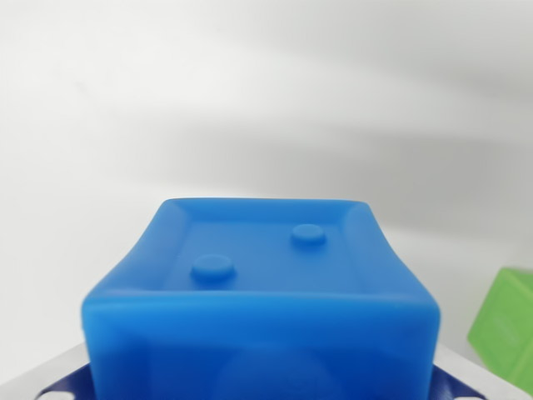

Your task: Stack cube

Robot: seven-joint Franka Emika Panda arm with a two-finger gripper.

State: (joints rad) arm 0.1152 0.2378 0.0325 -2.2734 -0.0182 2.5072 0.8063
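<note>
Two cubes show in the wrist view: a blue cube [258, 292] filling the lower middle, close under the camera, and a green cube [506, 327] on the white tabletop [166, 125] at the wrist view's right edge. The pincer clamps the blue cube. Centre it squarely over green and lower gently before releasing.

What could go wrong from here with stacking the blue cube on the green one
The blue cube fills the lower middle of the wrist view, so the firmness of the grip cannot be checked; a loose hold might let it slip. The green cube sits at the wrist view's right edge, mostly cut off, so alignment is hard to judge and a misplaced drop could land off centre or knock it.
</note>
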